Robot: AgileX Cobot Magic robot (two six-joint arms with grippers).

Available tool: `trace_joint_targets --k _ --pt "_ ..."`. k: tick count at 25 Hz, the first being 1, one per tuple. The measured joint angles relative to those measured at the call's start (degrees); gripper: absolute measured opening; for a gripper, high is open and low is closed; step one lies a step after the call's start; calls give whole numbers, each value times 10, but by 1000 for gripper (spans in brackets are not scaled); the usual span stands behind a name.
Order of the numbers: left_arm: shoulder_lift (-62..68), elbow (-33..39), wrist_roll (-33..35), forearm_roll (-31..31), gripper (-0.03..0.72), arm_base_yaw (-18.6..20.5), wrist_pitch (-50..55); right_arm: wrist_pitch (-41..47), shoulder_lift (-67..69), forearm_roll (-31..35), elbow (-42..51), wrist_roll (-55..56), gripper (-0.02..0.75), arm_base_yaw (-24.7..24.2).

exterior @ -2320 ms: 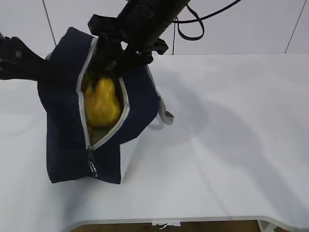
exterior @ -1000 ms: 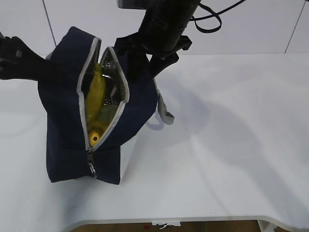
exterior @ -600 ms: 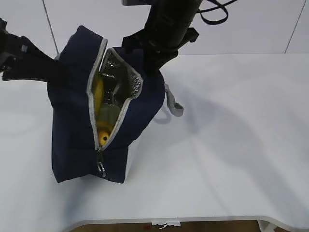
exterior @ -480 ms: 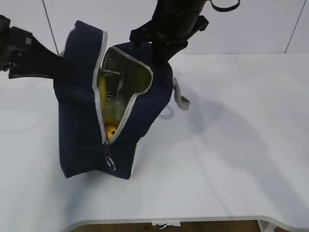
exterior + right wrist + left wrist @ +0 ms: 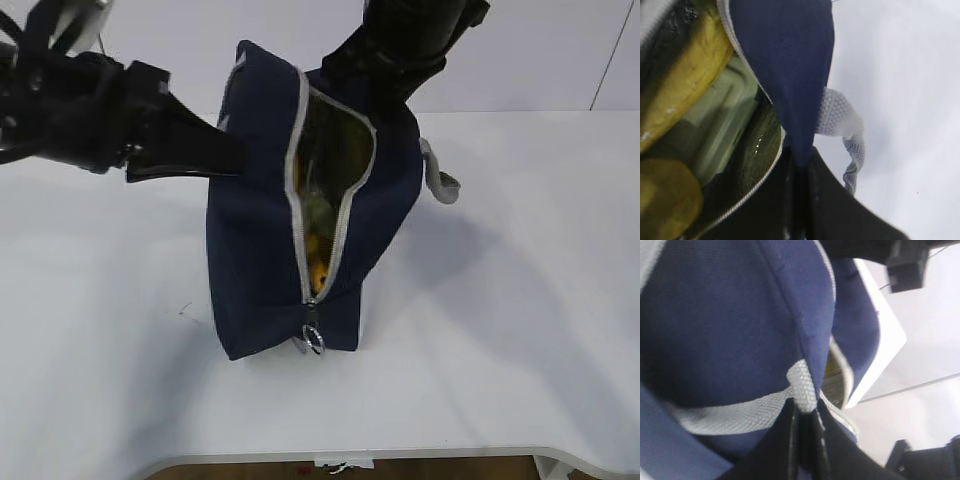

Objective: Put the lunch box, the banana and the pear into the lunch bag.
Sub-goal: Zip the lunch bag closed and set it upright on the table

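The navy lunch bag (image 5: 262, 220) stands upright on the white table, its grey zipper open down the front. My left gripper (image 5: 235, 160) is shut on the bag's left side at the grey webbing handle (image 5: 755, 410). My right gripper (image 5: 385, 85) is shut on the bag's right top edge (image 5: 790, 75). Inside the bag, the right wrist view shows the banana (image 5: 685, 85), the sage-green lunch box lid (image 5: 722, 125) and the yellow pear (image 5: 662, 200). A bit of yellow (image 5: 316, 270) shows through the opening in the exterior view.
The white table (image 5: 500, 300) stretches to the right and front of the bag. A grey handle loop (image 5: 440, 180) hangs off the bag's right side. The zipper's ring pull (image 5: 314, 340) hangs at the bag's lower front. A white wall stands behind.
Both grippers have carried the bag to the right and turned it more upright. The pear and banana have dropped deeper inside. The right gripper left the opening and now grips the edge.
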Motion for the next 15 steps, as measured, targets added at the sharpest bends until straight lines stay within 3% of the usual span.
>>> trace_joint_targets --k 4,8,15 --pt "33 -7 21 -65 5 -31 -19 0 0 -26 0 0 0 0" --pt "48 -21 25 -101 5 -37 -20 1 0 -40 2 0 0 0" --pt "48 -30 25 -66 16 -37 -10 1 -2 -31 2 0 -1 0"
